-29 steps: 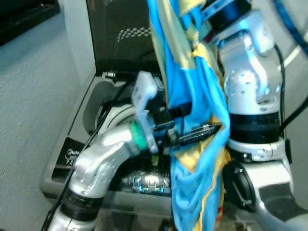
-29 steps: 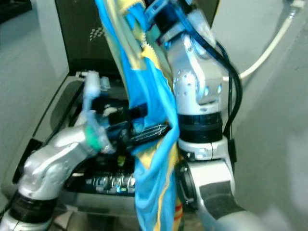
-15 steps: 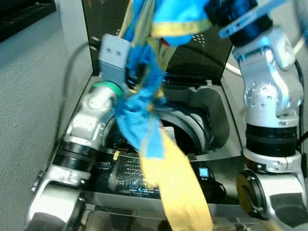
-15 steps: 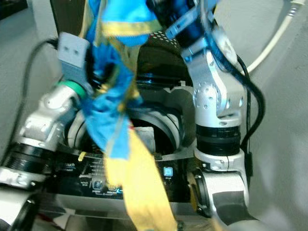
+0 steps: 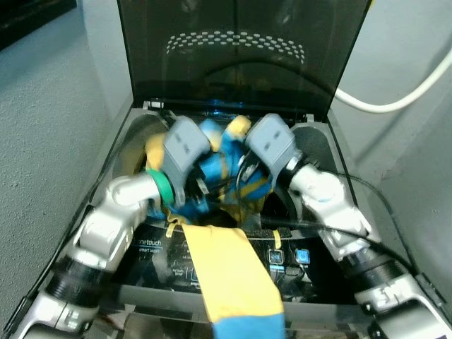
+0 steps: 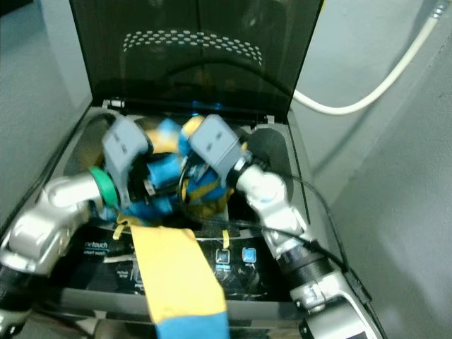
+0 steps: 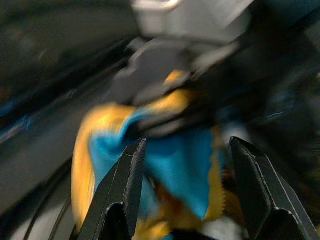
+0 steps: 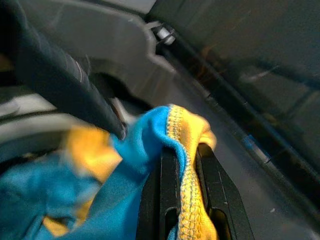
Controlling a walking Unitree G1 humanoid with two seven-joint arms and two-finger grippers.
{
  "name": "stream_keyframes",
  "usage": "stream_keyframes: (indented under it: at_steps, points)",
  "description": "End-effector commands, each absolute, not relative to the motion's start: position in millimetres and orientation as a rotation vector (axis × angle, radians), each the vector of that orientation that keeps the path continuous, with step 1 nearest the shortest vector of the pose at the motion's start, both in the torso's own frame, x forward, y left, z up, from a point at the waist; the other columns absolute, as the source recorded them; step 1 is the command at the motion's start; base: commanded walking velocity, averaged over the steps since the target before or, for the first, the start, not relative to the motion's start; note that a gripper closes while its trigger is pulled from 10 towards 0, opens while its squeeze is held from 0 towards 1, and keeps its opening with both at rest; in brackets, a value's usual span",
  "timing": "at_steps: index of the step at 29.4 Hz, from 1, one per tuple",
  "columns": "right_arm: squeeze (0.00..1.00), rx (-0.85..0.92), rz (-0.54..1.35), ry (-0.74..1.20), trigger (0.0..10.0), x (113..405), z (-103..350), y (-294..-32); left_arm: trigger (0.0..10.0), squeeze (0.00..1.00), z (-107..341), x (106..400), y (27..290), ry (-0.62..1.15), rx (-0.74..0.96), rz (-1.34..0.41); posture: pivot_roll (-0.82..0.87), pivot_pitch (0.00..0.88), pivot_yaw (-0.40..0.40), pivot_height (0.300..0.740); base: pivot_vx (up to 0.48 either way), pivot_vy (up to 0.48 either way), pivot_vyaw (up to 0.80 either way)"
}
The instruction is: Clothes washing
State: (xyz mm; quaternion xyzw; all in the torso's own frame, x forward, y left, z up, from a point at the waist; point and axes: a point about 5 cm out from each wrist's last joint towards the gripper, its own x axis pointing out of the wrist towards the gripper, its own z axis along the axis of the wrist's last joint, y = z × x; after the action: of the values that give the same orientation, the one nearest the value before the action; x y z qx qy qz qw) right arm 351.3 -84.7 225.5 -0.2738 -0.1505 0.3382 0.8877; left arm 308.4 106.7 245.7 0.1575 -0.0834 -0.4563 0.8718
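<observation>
A blue and yellow garment (image 5: 229,275) lies bunched in the drum opening of the top-loading washing machine (image 5: 319,141). Its long yellow tail hangs forward over the control panel (image 5: 300,258). Both arms reach down into the opening. My right gripper (image 8: 187,170) is shut on a blue and yellow hem of the garment (image 8: 185,135). My left gripper (image 7: 185,190) stands open, its fingers (image 7: 125,190) spread wide with the bunched cloth (image 7: 170,160) just beyond them. In the wrist views the left fingertips are clear of the cloth and the right ones are shut on its hem.
The dark lid (image 5: 240,49) stands upright behind the opening. A white hose (image 5: 395,99) runs along the wall at the right. A grey wall (image 5: 42,141) stands close on the left. The panel's lights (image 5: 302,256) glow blue.
The right arm has come down from high above the machine into the drum opening, bringing the garment with it. The yellow tail now lies over the control panel.
</observation>
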Motion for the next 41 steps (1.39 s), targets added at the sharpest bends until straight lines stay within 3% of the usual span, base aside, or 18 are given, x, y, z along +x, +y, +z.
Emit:
stream_keyframes:
  at_steps: [1, 2, 3, 15, 16, 20, 22, 27, 38, 39, 40, 41]
  points:
    - [0.23, -0.549, 0.714, -0.367, 10.0, 347.4, 238.5, -84.6, 10.0, 0.03, 242.9, 298.1, 101.5, -0.163, 0.309, -1.017, 0.09, 0.001, 0.005, 0.72, 0.0, 0.0, 0.0]
    - [1.0, -0.506, 0.714, -0.381, 10.0, 347.1, 241.1, -86.3, 10.0, 0.96, 242.7, 292.8, 102.9, -0.164, 0.302, -1.032, 0.09, 0.004, 0.005, 0.72, 0.0, 0.0, 0.0]
    - [1.0, -0.457, 0.718, -0.395, 10.0, 346.1, 243.9, -87.8, 10.0, 1.0, 242.9, 289.0, 103.9, -0.167, 0.293, -1.037, 0.09, 0.004, 0.005, 0.72, 0.0, 0.0, 0.0]
    - [1.0, -0.211, 0.818, -0.433, 10.0, 329.0, 254.8, -91.1, 10.0, 1.0, 252.2, 284.0, 103.4, -0.216, 0.239, -0.98, 0.1, 0.01, 0.001, 0.72, 0.0, 0.0, 0.0]
    - [0.0, -0.105, 0.865, -0.451, 10.0, 319.1, 261.1, -97.6, 10.0, 0.0, 254.7, 280.2, 104.1, -0.22, 0.222, -0.973, 0.1, 0.01, 0.001, 0.72, 0.0, 0.0, 0.0]
    - [0.0, 0.024, 0.948, -0.473, 10.0, 303.8, 268.3, -109.2, 10.0, 0.0, 254.6, 268.3, 109.6, -0.196, 0.231, -1.021, 0.1, 0.01, 0.0, 0.72, 0.0, 0.0, 0.0]
    - [0.0, 0.057, 0.947, -0.492, 10.0, 299.0, 270.1, -116.2, 10.0, 0.0, 247.1, 250.7, 128.4, -0.115, 0.308, -1.131, 0.1, 0.01, 0.006, 0.72, 0.0, 0.0, 0.0]
    - [0.0, 0.1, 0.895, -0.514, 10.0, 299.9, 271.0, -118.2, 10.0, 0.0, 220.7, 236.5, 154.1, 0.063, 0.424, -1.196, 0.1, 0.01, 0.014, 0.72, 0.0, 0.0, 0.0]
    - [0.0, 0.147, 0.847, -0.501, 10.0, 306.4, 273.0, -115.4, 9.8, 0.0, 189.6, 243.9, 142.4, 0.136, 0.389, -1.189, 0.11, 0.011, -0.002, 0.72, 0.0, 0.0, 0.0]
    - [0.0, 0.153, 0.852, -0.495, 10.0, 305.6, 273.7, -115.7, 9.5, 0.0, 188.8, 244.6, 142.0, 0.14, 0.398, -1.188, 0.11, 0.011, -0.002, 0.72, 0.0, 0.0, 0.0]
    - [0.0, 0.158, 0.853, -0.492, 10.0, 305.1, 274.3, -116.2, 3.6, 0.0, 188.7, 246.2, 142.7, 0.14, 0.412, -1.183, 0.1, 0.011, -0.003, 0.72, 0.0, 0.0, 0.0]
    - [0.0, 0.158, 0.853, -0.492, 10.0, 305.1, 274.3, -116.2, 3.6, 0.0, 188.7, 246.2, 142.7, 0.14, 0.412, -1.183, 0.1, 0.011, -0.003, 0.72, 0.0, 0.0, 0.0]
